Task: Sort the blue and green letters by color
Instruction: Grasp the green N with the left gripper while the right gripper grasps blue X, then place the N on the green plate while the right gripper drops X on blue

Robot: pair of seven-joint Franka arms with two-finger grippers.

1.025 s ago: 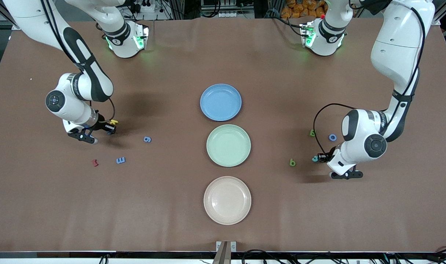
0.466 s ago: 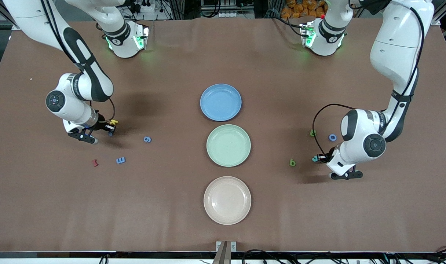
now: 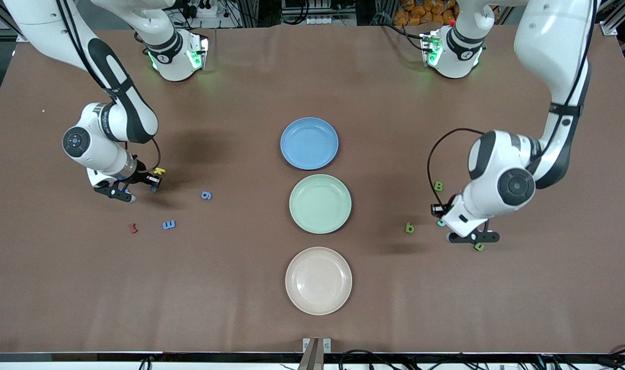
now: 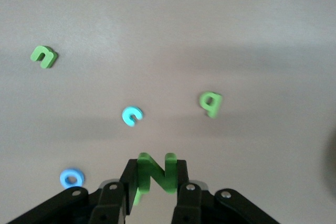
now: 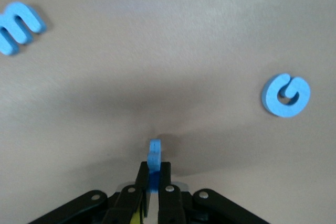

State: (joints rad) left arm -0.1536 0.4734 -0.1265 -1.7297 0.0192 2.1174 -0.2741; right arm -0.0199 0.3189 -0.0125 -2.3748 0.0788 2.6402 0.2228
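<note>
My left gripper [image 4: 156,169] is shut on a green N [image 4: 157,174], lifted over the table near the left arm's end [image 3: 438,209]. Under and around it lie a green p [image 3: 409,227], a teal c [image 3: 440,223], a green B [image 3: 438,186] and a green u [image 3: 479,246]. A blue O [image 4: 71,178] shows only in the left wrist view. My right gripper [image 5: 154,169] is shut on a thin blue letter [image 5: 154,156], low over the table at the right arm's end [image 3: 153,186]. A blue g [image 3: 206,195] and a blue E [image 3: 169,224] lie nearby.
Three plates stand in a row at the table's middle: blue [image 3: 309,143] farthest from the camera, green [image 3: 320,203] in the middle, beige [image 3: 318,280] nearest. A yellow letter [image 3: 160,170] sits by the right gripper. A dark red letter [image 3: 133,227] lies beside the E.
Both grippers have closed on their letters. The left arm has risen and shifted toward the plates with the N, uncovering the green u and covering the O. The right arm has barely moved.
</note>
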